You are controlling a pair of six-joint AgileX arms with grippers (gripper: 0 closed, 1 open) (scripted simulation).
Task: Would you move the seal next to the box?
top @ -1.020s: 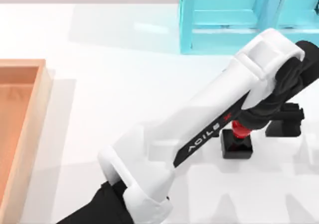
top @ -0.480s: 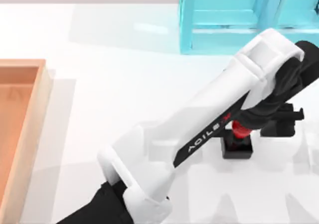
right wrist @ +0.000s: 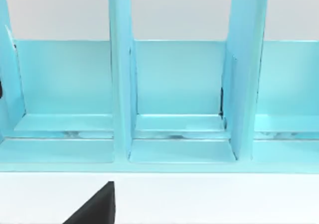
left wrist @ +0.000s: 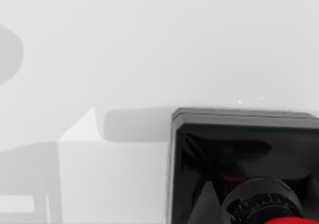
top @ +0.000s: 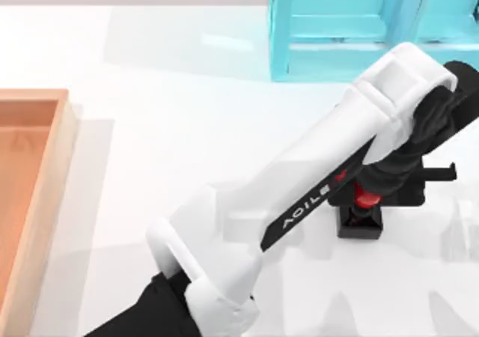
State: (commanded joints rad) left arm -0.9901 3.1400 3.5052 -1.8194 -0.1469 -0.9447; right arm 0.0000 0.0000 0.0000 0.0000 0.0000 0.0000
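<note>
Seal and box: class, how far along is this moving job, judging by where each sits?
Done: the left gripper has reached the seal at the table's right. In hand: it sits at the red knob; whether it has closed I cannot tell. Left: carrying the seal across to the box at the table's left edge.

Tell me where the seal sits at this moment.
The black-based seal with the round red knob stands on the white table's right side in the top view, under the left pincer, in front of the translucent cyan shelf, far from the wooden box.
</note>
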